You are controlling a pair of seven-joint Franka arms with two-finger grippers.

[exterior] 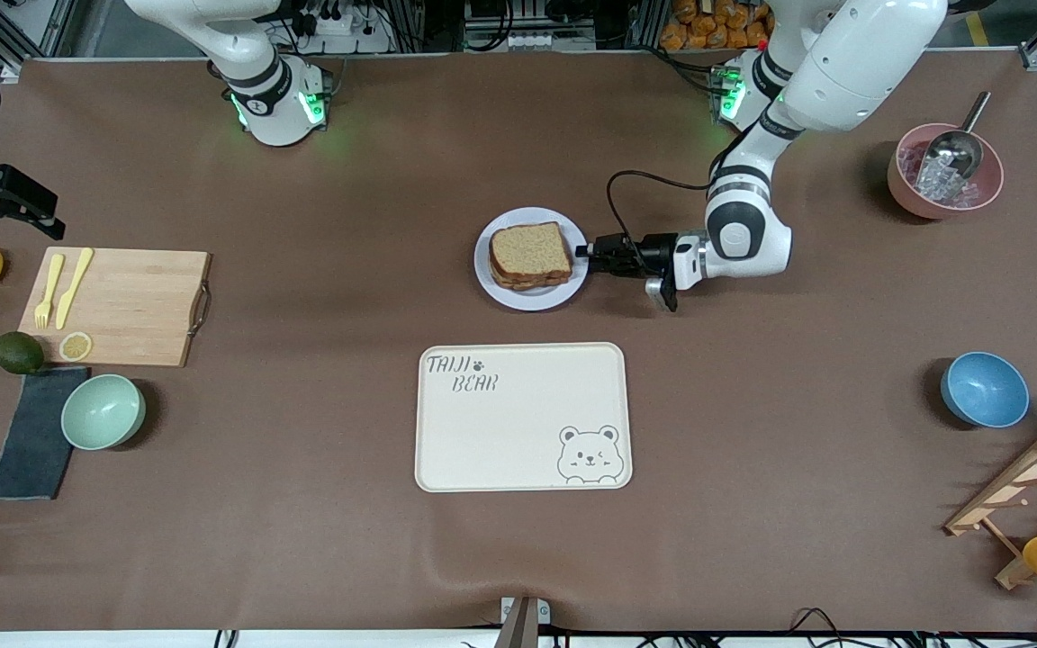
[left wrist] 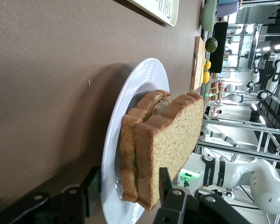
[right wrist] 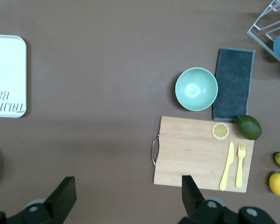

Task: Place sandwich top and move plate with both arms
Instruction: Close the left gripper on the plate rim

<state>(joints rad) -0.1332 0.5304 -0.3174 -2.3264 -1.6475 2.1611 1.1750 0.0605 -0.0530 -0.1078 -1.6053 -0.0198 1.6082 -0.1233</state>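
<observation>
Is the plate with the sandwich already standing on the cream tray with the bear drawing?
No, the plate rests on the bare brown table, farther from the front camera than the cream tray, apart from it.

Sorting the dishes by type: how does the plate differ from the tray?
The plate is round, the tray a rounded rectangle. The plate carries a sandwich; nothing lies on the tray. The tray bears a bear drawing and lettering; the plate is plain. The tray lies nearer the front camera. Both are pale.

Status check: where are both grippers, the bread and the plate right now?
Left gripper at plate rim, fingers straddling it, not clamped. Right gripper open, high over cutting board, waiting. Sandwich top on stack. Nothing blocking tray.
</observation>
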